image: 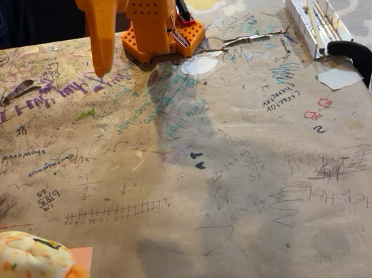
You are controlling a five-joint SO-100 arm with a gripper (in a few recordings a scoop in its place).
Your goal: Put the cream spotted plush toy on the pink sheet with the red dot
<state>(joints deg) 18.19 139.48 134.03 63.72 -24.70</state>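
Plush toy: cream spotted plush toy (27,273) at bottom-left corner, resting on the pink sheet (83,256), white tag toward the front
Jaws: orange gripper (103,69) at top, tip just above the scribbled tabletop (248,192), holding nothing; wide or narrow cannot be told
Separation: well apart from toy

You see the cream spotted plush toy (27,273) dotted orange and green, with a yellow-orange snout and white tag. The pink sheet (83,256) under it is salmon. The arm (135,15) is bright orange. The table (248,192) is tan, scribbled purple, black and teal.
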